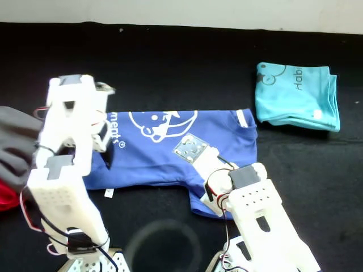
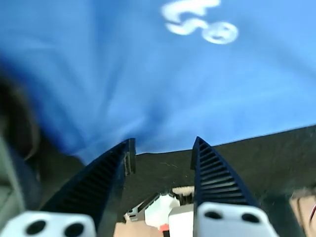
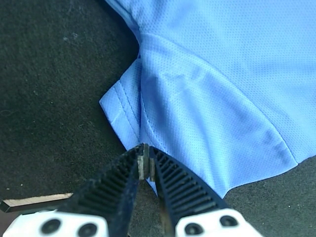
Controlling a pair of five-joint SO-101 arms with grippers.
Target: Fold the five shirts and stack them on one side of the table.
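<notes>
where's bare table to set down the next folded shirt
Bare table runs beyond the blue shirt, left of the teal shirt, and again between the teal shirt and the right arm. Crowded: left edge, with grey cloth and red cloth.

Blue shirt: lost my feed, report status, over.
Left gripper open at blue shirt edge. Right gripper shut at its sleeve. Shirt lying flat, folded in half lengthwise. Folded teal shirt lies apart.
</notes>
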